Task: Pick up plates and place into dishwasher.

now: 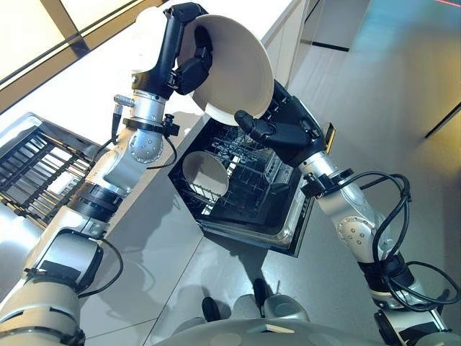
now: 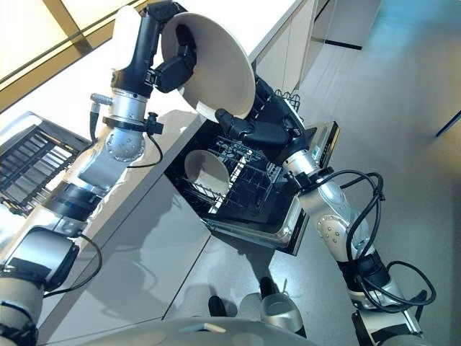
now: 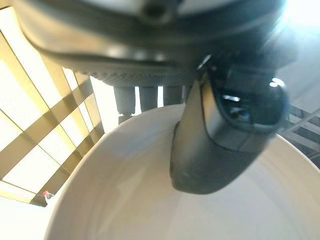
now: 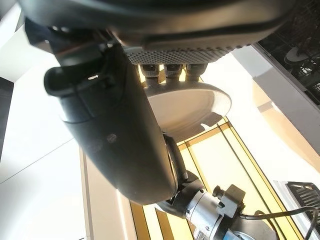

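Lighting: bright, daylight-like; strongest off the pale table (image 1: 65, 94), washed nearly white. Floor (image 1: 403, 65): soft sheen, faint shadows under the dishwasher (image 1: 245, 189). Left wrist view: glare patch at one corner; left robot hand (image 3: 220, 145) blurred, out of focus. Right wrist view: right robot hand (image 4: 115, 140) dark, backlit, soft.

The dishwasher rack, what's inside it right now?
One white plate stands on edge in the dark dishwasher rack, at its counter-side end. The raised plate and the right hand cover the rack's far part, so anything there cannot be seen.
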